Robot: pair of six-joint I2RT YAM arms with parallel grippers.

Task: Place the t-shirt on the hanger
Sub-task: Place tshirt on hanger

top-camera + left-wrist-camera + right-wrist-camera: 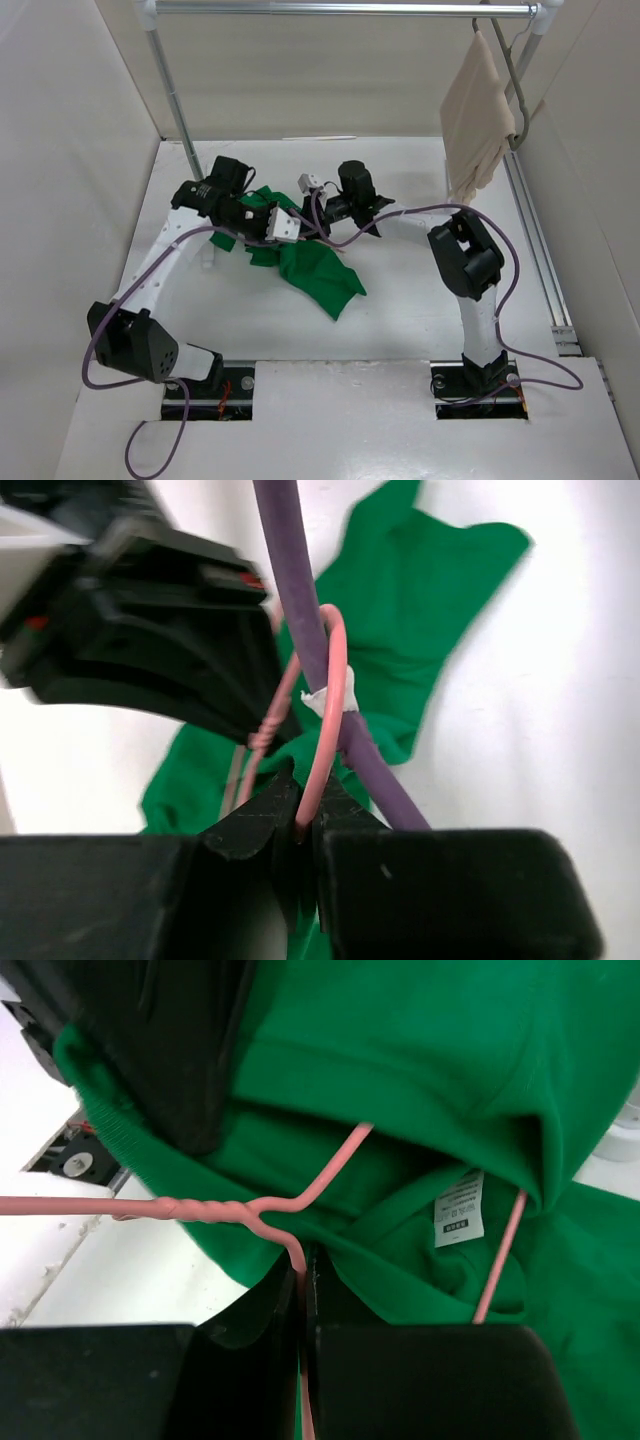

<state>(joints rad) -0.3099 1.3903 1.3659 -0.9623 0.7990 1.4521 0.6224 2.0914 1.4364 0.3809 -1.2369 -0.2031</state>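
The green t-shirt [318, 268] lies crumpled on the white table between the two arms. In the left wrist view my left gripper [305, 805] is shut on the curved hook of the pink wire hanger [332, 695], with the t-shirt [420, 610] behind it. In the right wrist view my right gripper [303, 1268] is shut on the hanger [210, 1208] wire just below its twisted neck. One hanger arm runs into the t-shirt [420, 1050] by the collar label [460, 1208]. In the top view the left gripper [290, 228] and right gripper [322, 215] meet over the shirt, and the hanger is too thin to make out.
A grey hanger with beige cloth [478, 115] hangs at the right end of the metal rail [340, 8] at the back. A purple cable [300, 590] crosses right by the hanger hook. White walls enclose the table on the left and right.
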